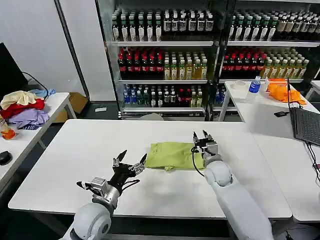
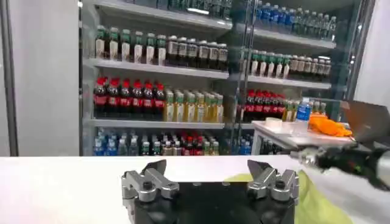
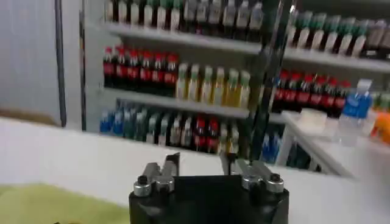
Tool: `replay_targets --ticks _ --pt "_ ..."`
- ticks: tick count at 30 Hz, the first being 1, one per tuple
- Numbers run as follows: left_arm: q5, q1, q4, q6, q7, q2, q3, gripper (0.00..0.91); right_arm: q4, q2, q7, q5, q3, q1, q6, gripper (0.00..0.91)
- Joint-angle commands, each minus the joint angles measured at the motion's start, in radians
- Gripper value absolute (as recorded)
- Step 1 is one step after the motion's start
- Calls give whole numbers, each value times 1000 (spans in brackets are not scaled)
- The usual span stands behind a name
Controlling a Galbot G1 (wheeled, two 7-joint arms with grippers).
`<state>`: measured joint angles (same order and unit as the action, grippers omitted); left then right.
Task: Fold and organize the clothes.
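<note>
Bright even light, soft shadows, blurry wrist views

From the head we look forward and down across the table (image 1: 75,150) to the drink shelves (image 1: 165,50). Each wrist camera sits close behind its own hand, left hand (image 2: 210,176) and right hand (image 3: 204,170), low over the table, facing the same shelves, which all three views share.

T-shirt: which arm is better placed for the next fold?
Probably right. The right hand, open, sits at the T-shirt's right edge. The left hand, also open, hovers over bare table just off the shirt's left edge, so both are close.
</note>
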<state>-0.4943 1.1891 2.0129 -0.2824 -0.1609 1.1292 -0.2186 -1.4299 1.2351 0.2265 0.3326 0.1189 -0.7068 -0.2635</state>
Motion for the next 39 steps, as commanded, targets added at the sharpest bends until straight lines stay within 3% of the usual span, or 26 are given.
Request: replay_targets --ticks 1,7,12,29,39 --pt "34 65 55 4 1 4 -16 907 -424 -107 -26 -11 157 -343 125 907" --pt "65 140 109 21 2 -9 -37 907 -666 -112 -15 -2 378 -640 112 907" --pt "87 171 146 20 0 16 -64 907 -738 -63 -26 2 454 -785 104 907" --pt "123 299 239 30 9 10 -147 907 -798 -3 -61 -80 486 -907 149 907" --pt "149 333 258 33 16 17 -163 907 -817 15 -64 -125 464 -913 129 907"
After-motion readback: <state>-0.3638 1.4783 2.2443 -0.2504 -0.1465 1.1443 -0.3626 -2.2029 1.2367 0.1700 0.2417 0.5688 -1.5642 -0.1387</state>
